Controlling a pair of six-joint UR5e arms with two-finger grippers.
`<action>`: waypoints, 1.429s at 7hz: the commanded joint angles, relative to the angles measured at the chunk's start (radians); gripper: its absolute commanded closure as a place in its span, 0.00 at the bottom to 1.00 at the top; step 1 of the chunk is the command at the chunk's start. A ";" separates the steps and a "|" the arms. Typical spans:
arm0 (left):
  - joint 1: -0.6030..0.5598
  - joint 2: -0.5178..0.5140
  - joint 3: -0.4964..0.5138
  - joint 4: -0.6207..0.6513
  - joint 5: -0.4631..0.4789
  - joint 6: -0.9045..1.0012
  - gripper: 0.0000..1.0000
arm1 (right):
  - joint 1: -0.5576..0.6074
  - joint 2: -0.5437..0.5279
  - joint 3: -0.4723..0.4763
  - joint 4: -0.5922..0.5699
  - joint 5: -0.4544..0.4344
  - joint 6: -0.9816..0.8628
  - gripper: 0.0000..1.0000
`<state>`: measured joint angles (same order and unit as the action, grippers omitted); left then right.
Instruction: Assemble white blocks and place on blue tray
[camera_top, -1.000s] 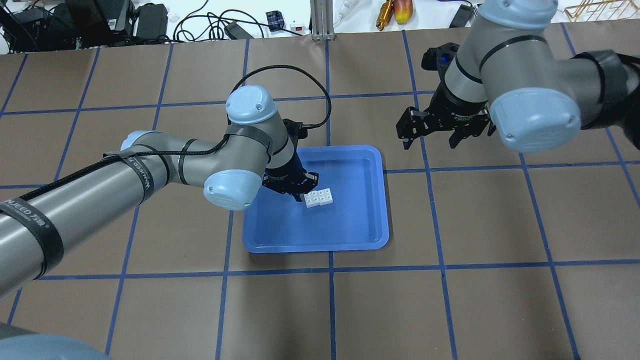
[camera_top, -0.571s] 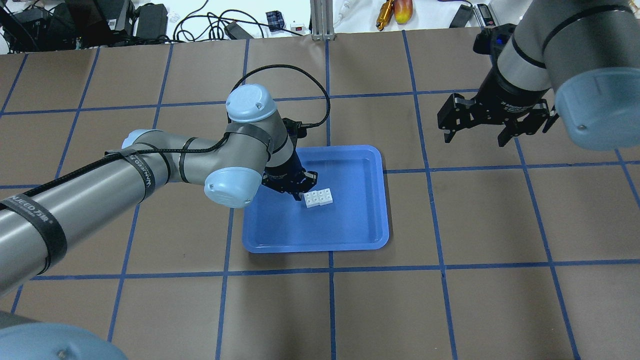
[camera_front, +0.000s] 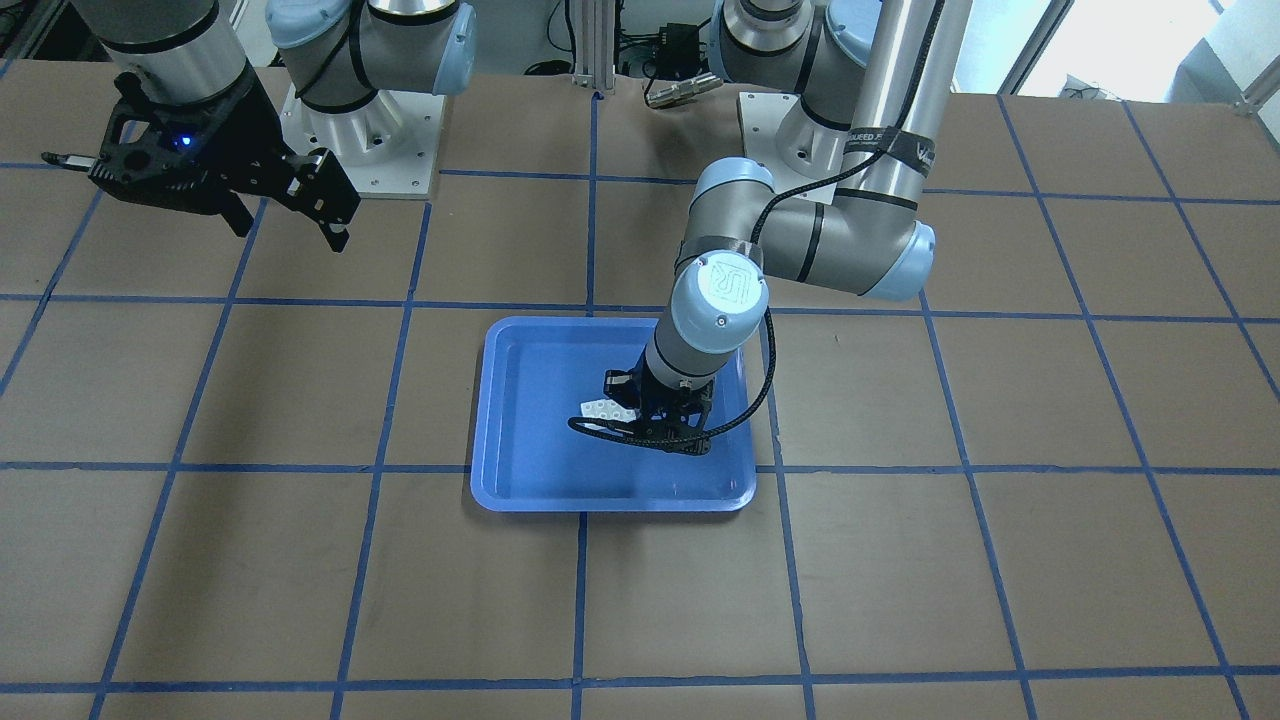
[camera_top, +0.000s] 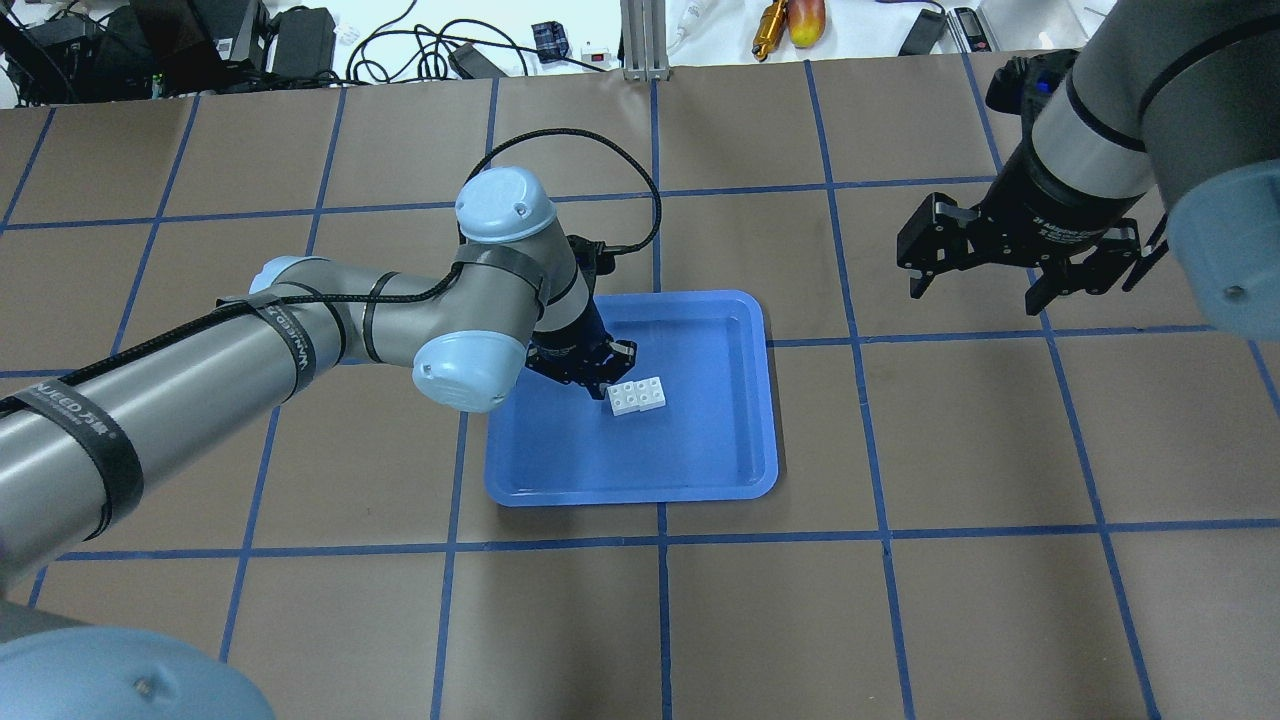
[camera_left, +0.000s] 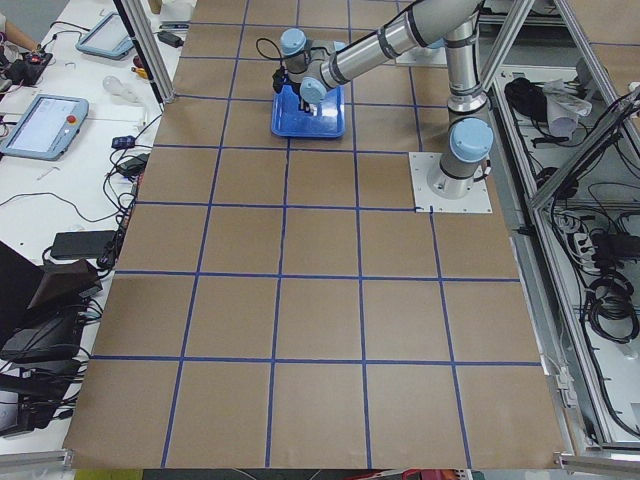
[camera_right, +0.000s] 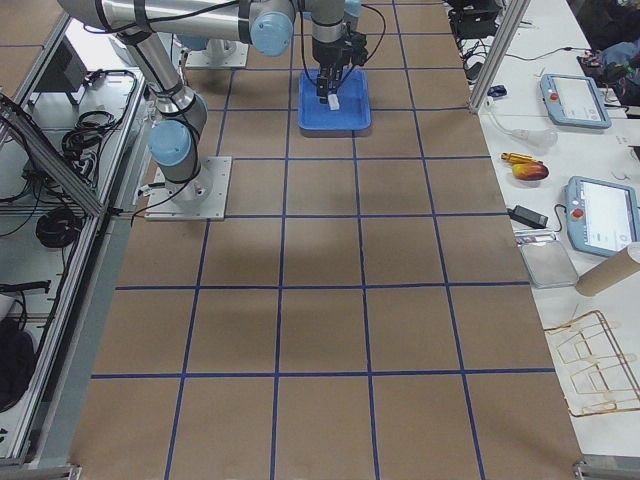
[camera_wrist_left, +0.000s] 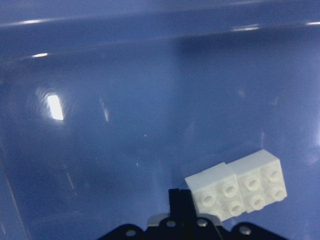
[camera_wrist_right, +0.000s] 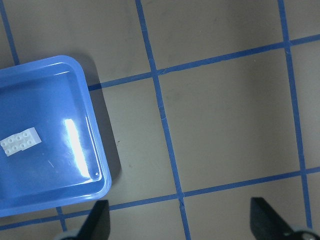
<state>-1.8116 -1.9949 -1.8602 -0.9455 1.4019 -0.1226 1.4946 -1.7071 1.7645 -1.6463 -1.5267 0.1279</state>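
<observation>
The two white blocks (camera_top: 638, 396) are joined into one short oblong, studs up, lying flat on the floor of the blue tray (camera_top: 700, 450). They also show in the left wrist view (camera_wrist_left: 237, 190) and the right wrist view (camera_wrist_right: 19, 141). My left gripper (camera_top: 598, 383) is low inside the tray, its fingers together in the left wrist view (camera_wrist_left: 180, 200), the tip right at the oblong's left end and not around it. My right gripper (camera_top: 972, 298) is open and empty, raised over bare table to the right of the tray (camera_wrist_right: 50, 90).
The table is brown with a blue tape grid. Cables, power bricks and tools (camera_top: 300, 40) lie beyond its far edge, beside an aluminium post (camera_top: 640, 40). The left arm's black cable (camera_top: 600, 150) loops above the tray's far side.
My right arm has swung to the right, away from the tray, with its gripper still open. My left gripper and the joined blocks have hardly moved.
</observation>
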 joint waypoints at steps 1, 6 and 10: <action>0.000 -0.001 0.004 -0.001 0.000 0.000 1.00 | 0.001 0.007 -0.043 0.045 -0.001 0.001 0.00; -0.002 -0.008 0.006 0.001 -0.003 -0.017 1.00 | 0.001 0.006 -0.124 0.140 -0.001 0.018 0.00; -0.009 -0.007 0.006 0.002 -0.004 -0.020 1.00 | 0.001 0.009 -0.145 0.141 0.003 0.067 0.00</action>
<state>-1.8178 -2.0024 -1.8546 -0.9446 1.3977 -0.1420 1.4956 -1.6979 1.6229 -1.5055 -1.5245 0.1693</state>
